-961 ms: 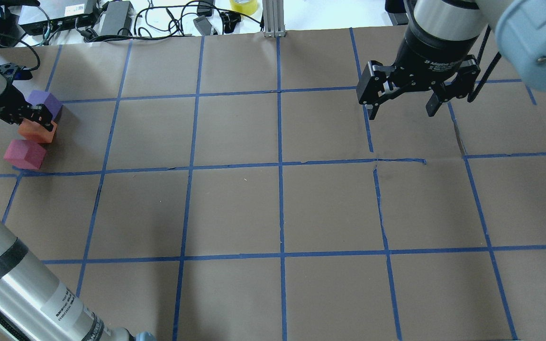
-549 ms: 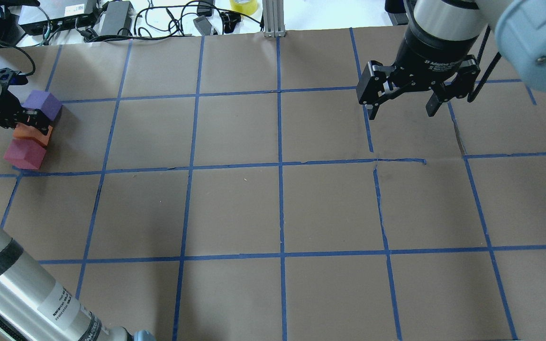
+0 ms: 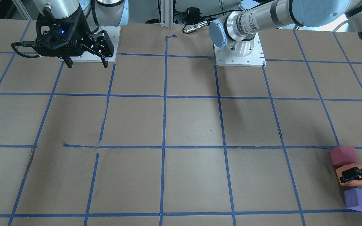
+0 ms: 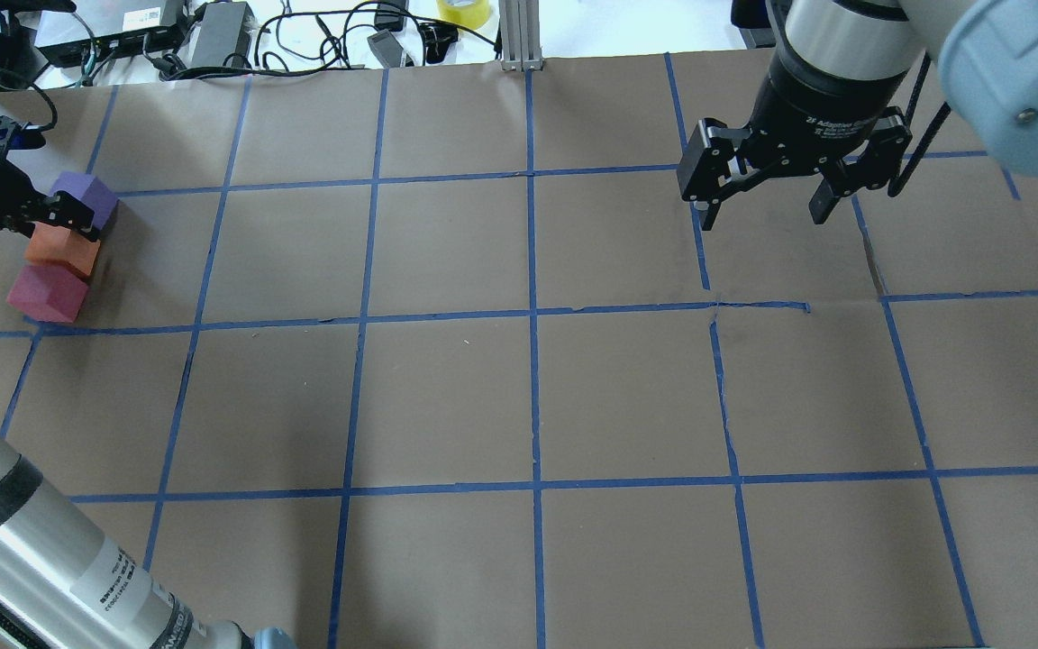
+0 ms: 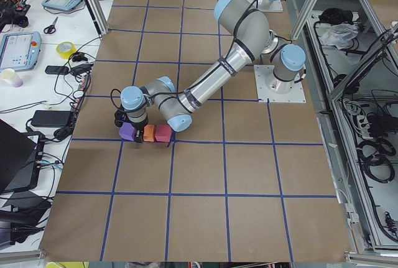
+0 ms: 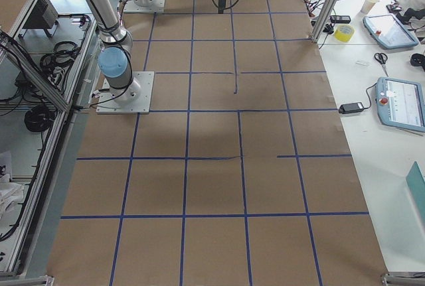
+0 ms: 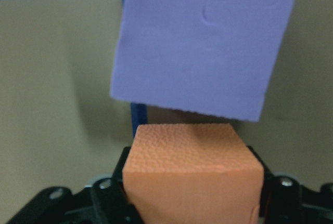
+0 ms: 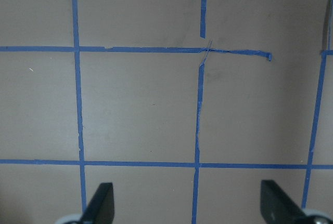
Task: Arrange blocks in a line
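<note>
Placement step: left claw (image 7: 190, 190) releases orange block (image 4: 59, 257) between purple block (image 4: 86, 194) and pinkish red block (image 4: 46, 293), frame's left edge. Next, probably: lift straight up. Right claw (image 4: 762, 214) hangs wide.

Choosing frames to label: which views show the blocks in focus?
Left wrist view: orange block crisp enough to show its texture, purple block softer. Overhead view: all three sharp but small, at the left edge. Front-facing view: sharp, at the right edge.

A robotics lab: two arms (image 5: 242, 32) bolted to a brown-papered bench (image 4: 447, 406) gridded with blue tape (image 4: 532, 361), pendants (image 6: 400, 103) and cables (image 6: 36, 117) alongside, aluminium framing (image 6: 329, 0) around.
</note>
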Robot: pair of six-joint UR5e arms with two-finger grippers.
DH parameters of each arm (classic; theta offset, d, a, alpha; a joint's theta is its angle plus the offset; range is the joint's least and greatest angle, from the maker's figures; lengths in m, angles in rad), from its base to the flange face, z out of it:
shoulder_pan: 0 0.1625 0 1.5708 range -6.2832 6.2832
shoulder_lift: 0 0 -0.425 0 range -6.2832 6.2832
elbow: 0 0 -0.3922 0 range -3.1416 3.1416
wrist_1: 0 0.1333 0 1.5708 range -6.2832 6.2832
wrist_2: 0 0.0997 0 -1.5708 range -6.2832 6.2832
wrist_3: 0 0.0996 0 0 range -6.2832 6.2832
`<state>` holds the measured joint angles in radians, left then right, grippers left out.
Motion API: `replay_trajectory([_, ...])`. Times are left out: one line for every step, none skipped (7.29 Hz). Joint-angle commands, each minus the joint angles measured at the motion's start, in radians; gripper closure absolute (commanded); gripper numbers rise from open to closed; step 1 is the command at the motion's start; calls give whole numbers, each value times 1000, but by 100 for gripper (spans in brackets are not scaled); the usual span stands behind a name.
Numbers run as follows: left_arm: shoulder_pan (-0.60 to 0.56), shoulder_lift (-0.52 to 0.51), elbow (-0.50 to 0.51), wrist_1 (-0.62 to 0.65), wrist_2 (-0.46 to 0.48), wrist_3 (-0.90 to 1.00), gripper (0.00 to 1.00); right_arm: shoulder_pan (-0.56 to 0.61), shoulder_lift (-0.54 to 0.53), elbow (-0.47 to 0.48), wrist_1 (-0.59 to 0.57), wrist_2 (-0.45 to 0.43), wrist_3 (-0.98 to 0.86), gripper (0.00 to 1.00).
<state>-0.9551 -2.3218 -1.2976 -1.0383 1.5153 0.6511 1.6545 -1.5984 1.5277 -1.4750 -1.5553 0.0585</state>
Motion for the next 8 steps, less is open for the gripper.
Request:
replay_trajectory([-4,19,4,-8,-6,-5,0,-1,-1,3,1,-11,-2,0])
replay_trajectory([-14,54,-2,-29,0,-7,0,-1,0,5,1,-11,0,0])
replay_trajectory([-43,134,-12,-145,11,-33,0,-1,-3,5,4,-11,0,0])
replay_trajectory([-81,254,-12,-284,55,-42,0,-1,-5,3,4,-11,0,0])
replay_trajectory([-129,344,-15,-369,113,-94,0,-1,-5,3,5,-8,-2,0])
replay_trajectory([-190,424,-20,-456,117,-184,0,1,-5,0,4,0,0,0])
replay_trajectory([-238,514,-29,-521,115,-200,0,1,2,3,1,-11,-2,0])
replay_trajectory([-273,583,-32,-555,103,-273,0,2,2,11,7,-17,0,0])
